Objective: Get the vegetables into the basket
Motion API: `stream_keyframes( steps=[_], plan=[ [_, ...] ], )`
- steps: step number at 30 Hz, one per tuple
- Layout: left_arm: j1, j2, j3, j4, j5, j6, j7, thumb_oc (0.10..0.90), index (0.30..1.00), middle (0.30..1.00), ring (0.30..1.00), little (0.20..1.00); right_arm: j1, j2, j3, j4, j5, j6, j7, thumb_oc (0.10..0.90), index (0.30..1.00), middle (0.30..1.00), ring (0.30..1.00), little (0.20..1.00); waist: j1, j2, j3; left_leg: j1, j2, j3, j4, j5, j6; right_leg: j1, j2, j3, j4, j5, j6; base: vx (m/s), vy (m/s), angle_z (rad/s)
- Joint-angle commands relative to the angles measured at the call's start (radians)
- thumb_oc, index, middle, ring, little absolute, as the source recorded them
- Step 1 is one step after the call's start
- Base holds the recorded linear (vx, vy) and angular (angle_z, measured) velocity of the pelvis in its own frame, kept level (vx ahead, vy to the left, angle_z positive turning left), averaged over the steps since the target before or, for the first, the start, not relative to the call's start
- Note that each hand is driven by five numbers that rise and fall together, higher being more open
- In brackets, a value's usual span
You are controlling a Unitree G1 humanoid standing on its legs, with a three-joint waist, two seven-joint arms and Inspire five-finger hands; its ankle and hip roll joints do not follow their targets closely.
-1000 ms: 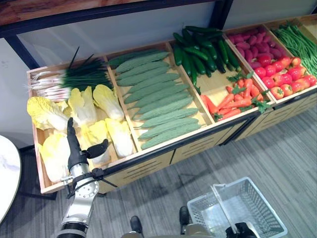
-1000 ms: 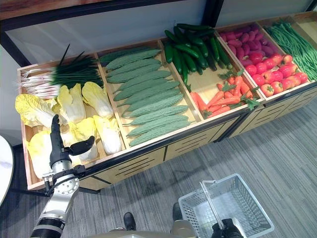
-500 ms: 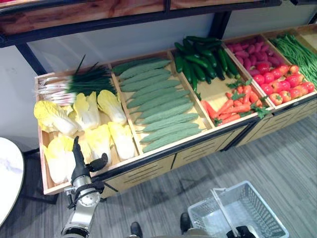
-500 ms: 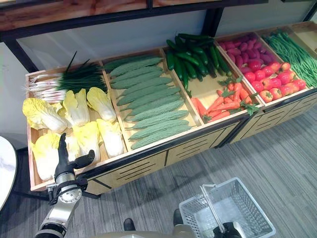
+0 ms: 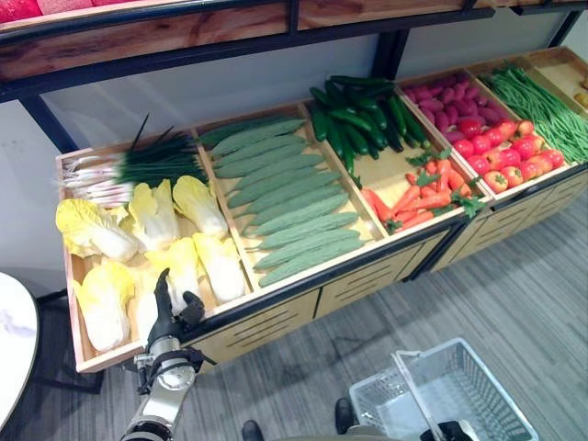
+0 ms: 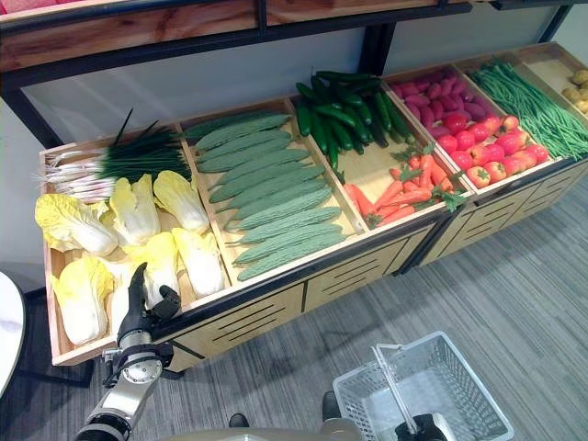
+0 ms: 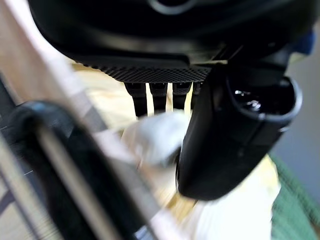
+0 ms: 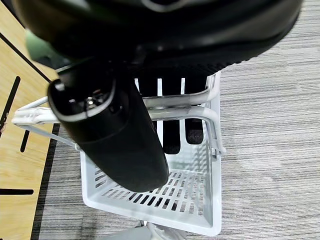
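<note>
A wooden produce stand holds a row of slanted bins. From the robot's left to its right the bins contain: spring onions above heads of pale yellow cabbage; long ridged green gourds; dark cucumbers above carrots; purple sweet potatoes above red tomatoes; and green beans. All the vegetables lie in their bins.

The left hand reaches forward at the front edge of the cabbage bin, fingers straight and pointing forward and slightly down over the front row of cabbages, thumb spread to the side; it grips nothing. In the left wrist view the left hand shows its straight fingers over pale cabbage leaves, with the bin's front rail close beside it.

A white plastic basket stands on the grey striped floor in front of the stand, to the robot's right, and holds no vegetables. The right hand has its fingers curled round the basket's white wire handle, with the thumb on the near side of the handle.

At the robot's far left, the edge of a round white tabletop stands beside the stand.
</note>
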Motion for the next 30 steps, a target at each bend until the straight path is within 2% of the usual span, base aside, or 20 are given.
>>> stream_keyframes(
  steps=[1,6,11,18,22,27,28,29,30],
  plan=[
    [-0.031,0.014,0.01,0.109,-0.055,0.059,-0.07,0.4,0.3,0.3,0.3,0.3,-0.038,-0.006,0.055,-0.007,-0.022,-0.012,-0.004,0.4,0.3,0.3,0.3,0.3,-0.02,-0.046,0.031,0.016,0.083,0.023,0.006,0.021,-0.083,-0.032,-0.087,-0.007,0.002,0.045,0.088,0.0,0.012,-0.1],
    [-0.034,-0.005,0.049,0.12,-0.136,0.046,-0.055,0.4,0.3,0.3,0.3,0.3,-0.04,-0.008,0.057,-0.01,-0.034,-0.004,-0.006,0.4,0.3,0.3,0.3,0.3,-0.021,-0.045,0.03,0.014,0.084,0.029,0.006,0.024,-0.085,-0.038,-0.086,-0.004,0.003,0.048,0.087,0.0,0.009,-0.05],
    [-0.03,-0.02,0.132,0.027,-0.236,-0.002,0.027,0.4,0.3,0.3,0.3,0.3,-0.03,-0.001,0.053,-0.007,-0.042,-0.003,-0.016,0.4,0.3,0.3,0.3,0.3,-0.016,-0.05,0.029,0.017,0.086,0.027,0.006,0.023,-0.087,-0.034,-0.085,-0.008,0.003,0.044,0.086,0.0,0.001,-0.04],
    [-0.049,-0.001,0.181,-0.101,-0.208,-0.015,0.093,0.4,0.3,0.3,0.3,0.3,-0.021,0.005,0.054,-0.005,-0.044,-0.006,-0.016,0.4,0.3,0.3,0.3,0.3,-0.011,-0.059,0.026,0.023,0.089,0.024,0.006,0.021,-0.089,-0.025,-0.083,-0.013,0.005,0.039,0.084,0.0,0.0,0.0],
    [-0.071,0.028,0.208,-0.277,-0.145,-0.031,0.139,0.4,0.3,0.3,0.3,0.3,-0.02,0.012,0.057,-0.006,-0.043,-0.013,-0.02,0.4,0.3,0.3,0.3,0.3,-0.007,-0.061,0.028,0.023,0.09,0.017,0.006,0.019,-0.09,-0.021,-0.082,-0.017,0.006,0.034,0.084,0.0,-0.005,0.03],
    [-0.089,0.084,0.242,-0.524,0.016,-0.039,0.183,0.4,0.3,0.3,0.3,0.3,-0.014,0.017,0.057,0.008,-0.038,-0.029,-0.017,0.4,0.3,0.3,0.3,0.3,0.005,-0.065,0.032,0.02,0.092,0.004,0.006,0.015,-0.091,-0.015,-0.084,-0.028,0.006,0.029,0.085,-0.01,-0.013,0.07],
    [-0.109,0.099,0.236,-0.616,0.052,-0.068,0.189,0.4,0.3,0.3,0.3,0.3,-0.017,0.017,0.065,0.011,-0.033,-0.038,-0.013,0.4,0.3,0.3,0.3,0.3,0.008,-0.066,0.035,0.02,0.091,0.002,0.006,0.013,-0.092,-0.013,-0.086,-0.032,0.007,0.029,0.086,-0.02,-0.008,0.05],
    [-0.108,0.099,0.237,-0.618,0.053,-0.067,0.188,0.4,0.3,0.3,0.3,0.3,-0.018,0.017,0.065,0.011,-0.032,-0.038,-0.013,0.4,0.3,0.3,0.3,0.3,0.008,-0.066,0.036,0.021,0.091,0.002,0.006,0.013,-0.092,-0.013,-0.086,-0.032,0.007,0.029,0.086,-0.03,0.0,0.06],
    [-0.109,0.091,0.217,-0.684,0.001,-0.11,0.14,0.4,0.3,0.3,0.3,0.3,-0.023,0.016,0.067,0.012,-0.029,-0.043,-0.014,0.4,0.3,0.3,0.3,0.3,0.009,-0.065,0.038,0.021,0.09,0.002,0.006,0.013,-0.091,-0.012,-0.087,-0.031,0.007,0.029,0.086,-0.01,0.012,0.03]
  ],
)
